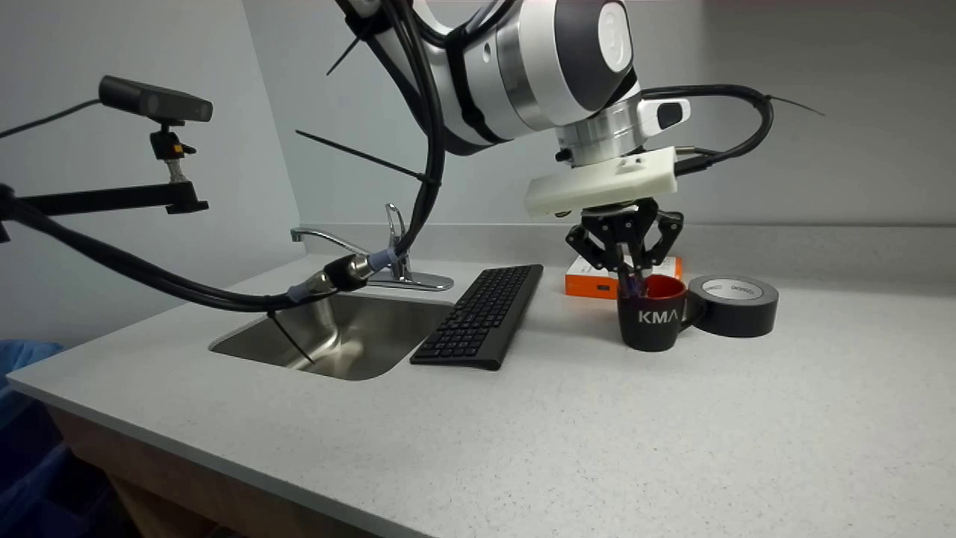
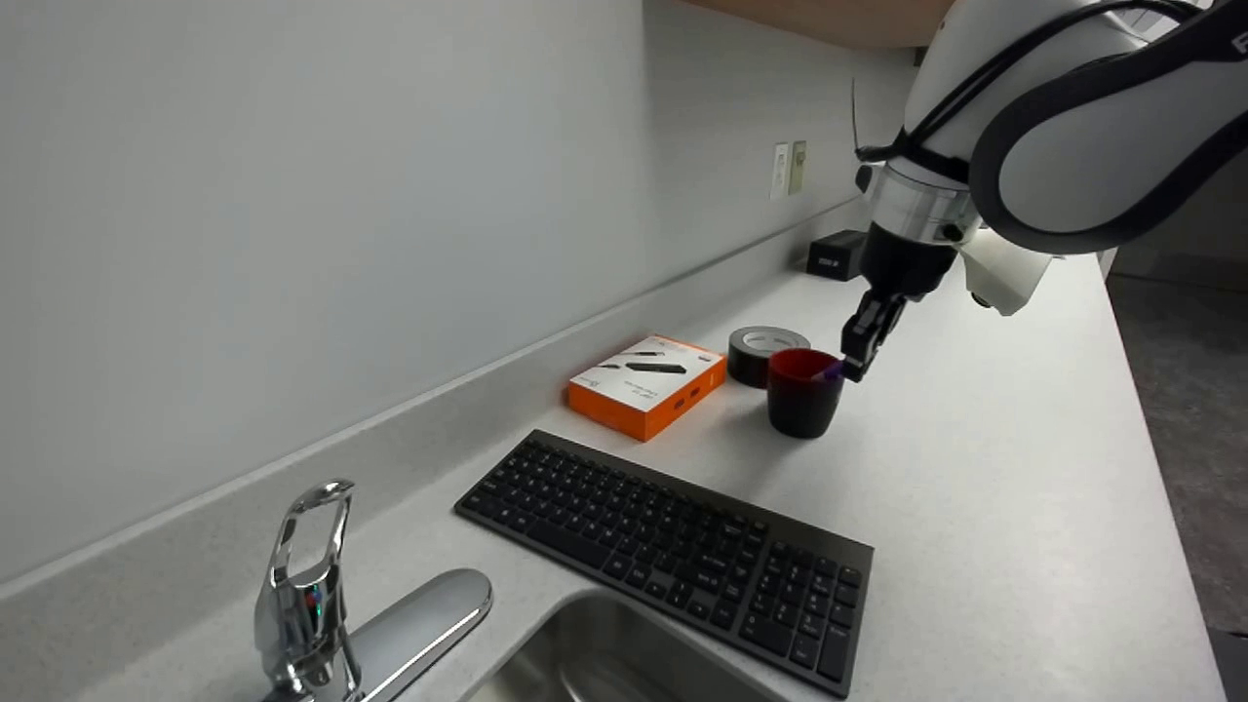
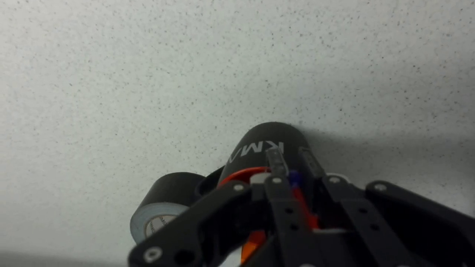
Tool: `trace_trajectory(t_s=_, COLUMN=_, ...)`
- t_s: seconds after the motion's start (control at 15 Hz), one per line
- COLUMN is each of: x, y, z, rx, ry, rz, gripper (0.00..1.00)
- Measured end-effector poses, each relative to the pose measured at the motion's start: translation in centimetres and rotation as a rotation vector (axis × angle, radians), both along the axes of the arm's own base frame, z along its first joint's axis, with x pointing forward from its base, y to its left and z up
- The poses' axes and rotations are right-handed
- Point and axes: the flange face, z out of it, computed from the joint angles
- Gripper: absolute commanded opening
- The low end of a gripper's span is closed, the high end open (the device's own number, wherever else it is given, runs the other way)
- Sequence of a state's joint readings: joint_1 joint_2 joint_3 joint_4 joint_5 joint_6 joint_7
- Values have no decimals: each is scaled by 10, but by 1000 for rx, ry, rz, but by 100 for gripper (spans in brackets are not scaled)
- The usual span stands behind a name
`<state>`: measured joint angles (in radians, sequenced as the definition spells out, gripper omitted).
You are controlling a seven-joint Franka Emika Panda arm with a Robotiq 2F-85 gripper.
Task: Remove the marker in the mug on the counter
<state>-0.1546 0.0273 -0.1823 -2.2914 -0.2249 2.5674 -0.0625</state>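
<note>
The black mug point(image 1: 651, 332) with red inside and white lettering stands upright on the pale counter point(image 1: 567, 433). It also shows in the other views point(image 2: 799, 409) point(image 3: 272, 134). The blue marker point(image 2: 830, 370) leans in the mug with its upper end at the rim; its lower part is hidden inside. In the wrist view the marker's end point(image 3: 295, 178) lies between my two fingers. My gripper point(image 3: 294, 161) points down at the mug's rim, partly open, with a dark gap between marker and one finger. In both exterior views the gripper point(image 1: 633, 278) point(image 2: 855, 363) is at the rim.
A black tape roll point(image 1: 736, 310) stands close beside the mug's handle. An orange and white box point(image 2: 648, 385) lies near the back wall. A black keyboard point(image 2: 682, 556) lies between the mug and the steel sink point(image 1: 343, 336) with its faucet point(image 1: 399, 254).
</note>
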Motion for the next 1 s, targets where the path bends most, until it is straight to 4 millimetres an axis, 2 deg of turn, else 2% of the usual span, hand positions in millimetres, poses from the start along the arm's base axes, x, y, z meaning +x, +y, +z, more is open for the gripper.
trace_trajectory(t_s=0.2, x=-1, y=1, z=10, rx=-4, ry=-17, rz=6, gripper=4)
trace_trajectory(t_s=0.33, x=-6, y=4, z=29, rx=-14, ry=-47, rz=28, gripper=4)
trace_trajectory(t_s=0.53, x=-27, y=17, z=67, rx=-35, ry=-104, rz=102, gripper=4)
trace_trajectory(t_s=0.67, x=-47, y=33, z=85, rx=-49, ry=-128, rz=188, gripper=4)
trace_trajectory(t_s=0.8, x=-64, y=55, z=89, rx=-57, ry=-132, rz=279, gripper=4)
trace_trajectory(t_s=1.0, x=-75, y=82, z=67, rx=-49, ry=-87, rz=366, gripper=4)
